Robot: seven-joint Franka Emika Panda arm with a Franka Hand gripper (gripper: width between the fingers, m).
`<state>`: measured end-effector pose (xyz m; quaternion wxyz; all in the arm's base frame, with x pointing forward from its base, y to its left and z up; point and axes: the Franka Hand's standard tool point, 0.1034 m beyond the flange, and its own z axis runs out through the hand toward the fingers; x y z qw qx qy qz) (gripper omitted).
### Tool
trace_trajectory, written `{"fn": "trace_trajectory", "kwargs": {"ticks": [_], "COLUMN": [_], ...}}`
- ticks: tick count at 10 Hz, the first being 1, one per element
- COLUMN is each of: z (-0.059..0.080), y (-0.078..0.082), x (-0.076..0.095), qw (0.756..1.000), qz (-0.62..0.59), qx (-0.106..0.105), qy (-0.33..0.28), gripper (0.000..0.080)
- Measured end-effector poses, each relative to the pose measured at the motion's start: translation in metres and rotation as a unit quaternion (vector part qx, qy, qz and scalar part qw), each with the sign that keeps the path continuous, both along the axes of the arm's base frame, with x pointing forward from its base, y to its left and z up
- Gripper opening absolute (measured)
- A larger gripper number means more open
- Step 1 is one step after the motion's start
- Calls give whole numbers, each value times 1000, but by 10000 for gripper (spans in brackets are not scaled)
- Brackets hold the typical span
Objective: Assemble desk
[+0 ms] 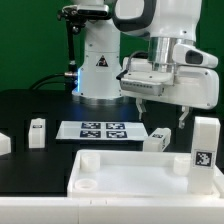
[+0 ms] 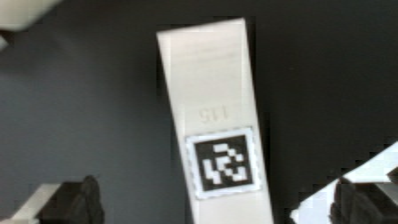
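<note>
One white leg (image 2: 212, 90) lies flat right under your gripper (image 1: 160, 113), whose jaws stand wide apart, gripping nothing; the desk top (image 1: 120, 175) sits near it, nearer the exterior camera.

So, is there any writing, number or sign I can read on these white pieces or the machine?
No word reads clearly.
Raised marking on the leg: 115, upside down.
Triangle sign on the robot base: too small.
Tags on the marker board and upright leg: patterns, not text.
</note>
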<state>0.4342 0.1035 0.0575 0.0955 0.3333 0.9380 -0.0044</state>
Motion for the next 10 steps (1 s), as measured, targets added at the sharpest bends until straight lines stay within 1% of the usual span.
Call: {"fn": "trace_trajectory", "kwargs": {"ticks": [1,2,3,4,5,6,7,8,9,10], "z": [1,-1,-1,-1,-1,1,-1,-2,-1,-1], "y": [2,1,1,-2,-10,-15,-15,-15,-16,-16], "x": [3,0,1,2,5,7,3,1,3,3], "qw": [1000,1000,998,993,983,964,922,897,889,876], "qz": [-5,-22,-67,-112,-181,-261,-381,-435,-452,-476], "qx": [4,6,14,23,35,49,71,70,74,78], "qy": [-5,-3,-5,-8,-13,-17,-19,-17,-19,-20], "gripper": [649,649,649,649,649,649,649,649,649,649]}}
